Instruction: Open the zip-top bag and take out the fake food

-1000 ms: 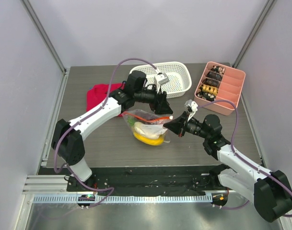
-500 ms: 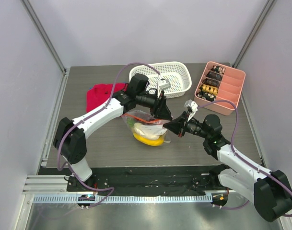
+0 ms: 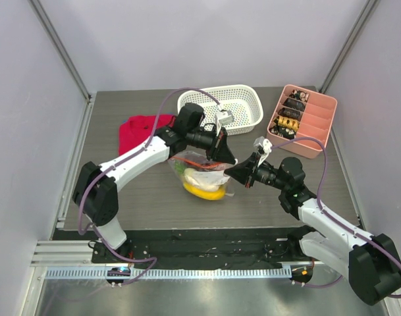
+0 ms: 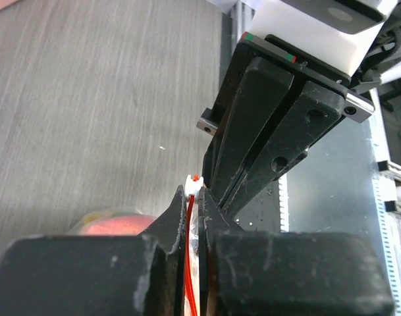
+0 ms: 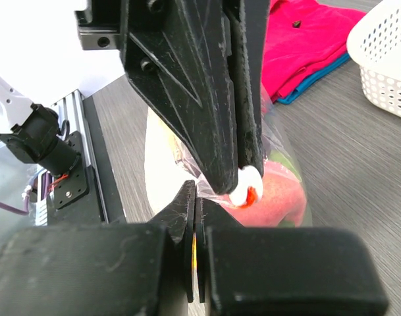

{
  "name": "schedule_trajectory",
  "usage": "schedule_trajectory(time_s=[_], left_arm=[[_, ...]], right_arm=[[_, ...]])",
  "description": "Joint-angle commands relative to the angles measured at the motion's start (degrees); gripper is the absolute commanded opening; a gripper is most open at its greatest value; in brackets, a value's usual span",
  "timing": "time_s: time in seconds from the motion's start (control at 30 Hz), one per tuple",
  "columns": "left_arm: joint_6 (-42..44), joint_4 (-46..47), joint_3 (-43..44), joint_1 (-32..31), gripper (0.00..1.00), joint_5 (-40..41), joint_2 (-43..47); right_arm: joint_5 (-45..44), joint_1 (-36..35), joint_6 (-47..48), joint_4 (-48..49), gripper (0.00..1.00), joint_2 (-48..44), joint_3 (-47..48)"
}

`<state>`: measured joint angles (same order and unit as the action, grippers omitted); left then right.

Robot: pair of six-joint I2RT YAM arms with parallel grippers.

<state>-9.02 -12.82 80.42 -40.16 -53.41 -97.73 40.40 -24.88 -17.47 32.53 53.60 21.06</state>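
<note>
Zip-top bag (image 3: pixel 201 176) stands upright, zipper strip (image 4: pixel 189 263) topmost, running left-right.

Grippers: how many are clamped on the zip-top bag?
2. The left gripper pinches the orange-red zipper strip of the zip-top bag; the right gripper pinches its clear edge beside it.

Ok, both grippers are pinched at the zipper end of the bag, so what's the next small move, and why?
Probably draw the left gripper back along the orange-red strip, away from the right gripper, which anchors the corner of the zip-top bag. Both are shut beside the white slider, and the fake food sits inside.
</note>
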Motion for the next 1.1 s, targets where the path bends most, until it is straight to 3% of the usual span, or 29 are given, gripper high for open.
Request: schedule_trajectory(time_s=[0.0,0.23,0.37,0.57,0.63,0.77,0.97,1.07], left_arm=[[-0.04,0.25,-0.26,-0.18,0.0,5.76,5.0],[-1.7,0.07,-7.11,-0.18,0.0,17.1,12.56],[-3.64,2.62,-10.98,-0.09,0.0,17.29,12.92],[-7.33,7.46,-11.96,-0.09,0.0,15.7,12.65],[-7.51,7.37,-11.17,-0.09,0.06,14.75,12.57],[-8.21,7.28,-6.7,-0.18,0.41,12.54,10.64],[-4.96,4.12,-1.15,-0.18,0.53,7.64,6.86],[-0.75,-1.67,2.09,-0.27,0.53,4.9,4.22]], right_arm=[[-2.42,-0.08,0.43,2.45,0.01,-2.19,1.71],[-16.83,-0.16,-8.71,6.39,0.01,-8.33,-2.76],[-17.64,-0.16,-12.93,12.45,0.01,-9.57,-5.06],[-17.3,-0.08,-9.78,8.88,0.01,-10.45,-5.15],[-10.54,-0.16,-7.24,8.08,0.01,-9.05,-2.97],[-3.94,-0.08,-6.7,9.47,0.01,-7.99,-2.69],[0.9,-0.08,-4.06,5.62,0.01,-8.69,0.12],[2.66,-0.08,-2.66,4.48,0.01,-8.52,1.35]])
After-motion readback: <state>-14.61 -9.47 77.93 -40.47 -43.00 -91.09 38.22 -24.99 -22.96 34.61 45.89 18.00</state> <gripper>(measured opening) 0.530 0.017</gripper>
